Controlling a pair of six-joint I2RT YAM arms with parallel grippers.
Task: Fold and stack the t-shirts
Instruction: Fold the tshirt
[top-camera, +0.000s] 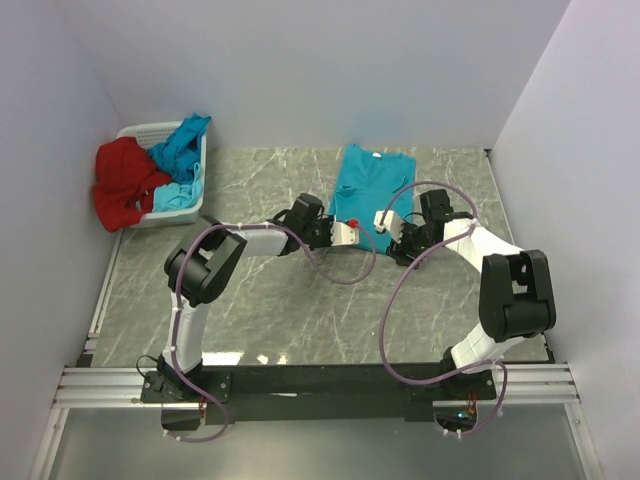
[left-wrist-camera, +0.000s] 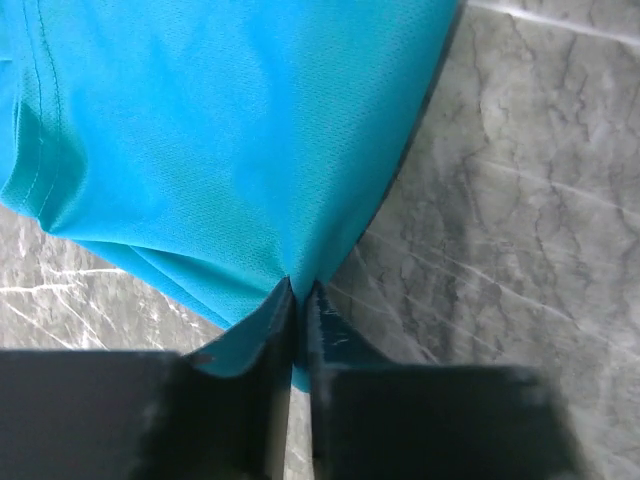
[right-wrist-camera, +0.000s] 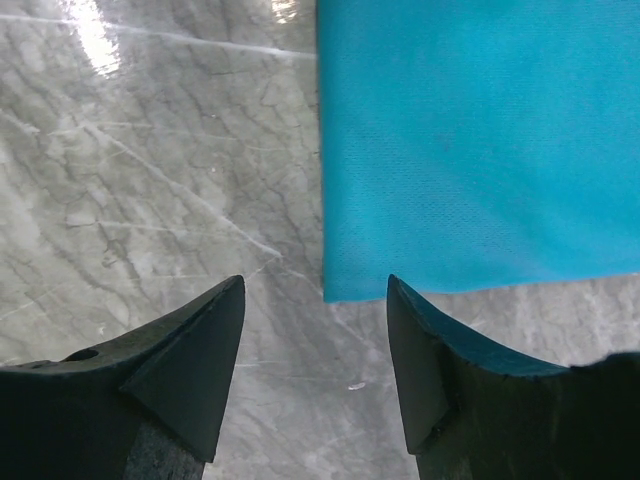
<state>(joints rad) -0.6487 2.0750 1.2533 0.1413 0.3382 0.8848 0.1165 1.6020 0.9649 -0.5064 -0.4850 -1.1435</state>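
1. Bright turquoise cloth t-shirt: flat on the grey marble table, far centre
2. Left gripper: I have its fingers clamped on the near hem, for lifting
3. Right gripper: fingers apart over the hem corner, ready to pinch

My right gripper gapes over the marble table; I see the turquoise t-shirt corner ahead, apparently untouched

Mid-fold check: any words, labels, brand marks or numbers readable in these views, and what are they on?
No readable text in any view.
Flat turquoise t-shirt: white tag at the collar, too small to read.
White basket and red t-shirt: no lettering visible.
Left pincer, right pincer: unmarked black.
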